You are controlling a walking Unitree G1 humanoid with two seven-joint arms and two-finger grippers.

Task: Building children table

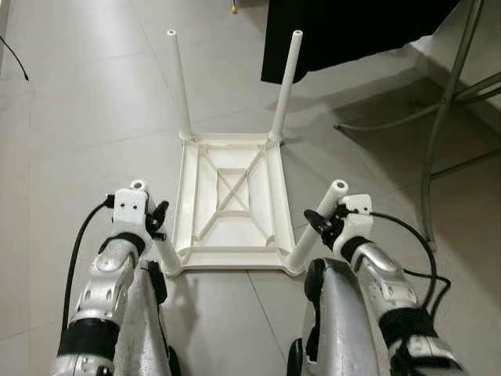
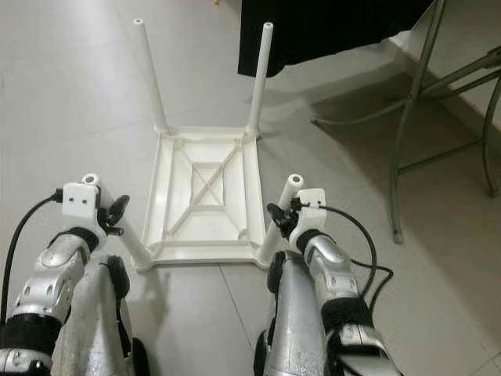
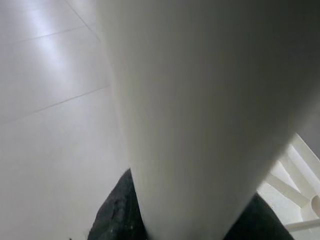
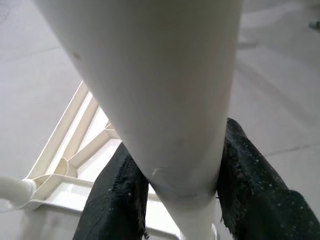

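A white plastic children's table [image 1: 227,200] lies upside down on the tiled floor, its ribbed underside up. Two far legs [image 1: 179,78] [image 1: 285,82] stand upright in its back corners. My left gripper [image 1: 156,222] is shut on the near left leg [image 1: 167,252], whose white shaft [image 3: 200,110] passes between black fingers [image 3: 117,215]. My right gripper [image 1: 322,223] is shut on the near right leg [image 1: 313,235], seen close as a white tube [image 4: 160,90] squeezed by both fingers [image 4: 250,175]. Both near legs sit in the front corner sockets, leaning slightly outward.
A black cloth [image 1: 344,27] hangs at the back right, above a metal chair or table frame [image 1: 438,133] on the right. A dark cable [image 1: 16,59] lies at the far left. A cable [image 1: 415,243] trails from my right wrist. Open tile floor surrounds the table.
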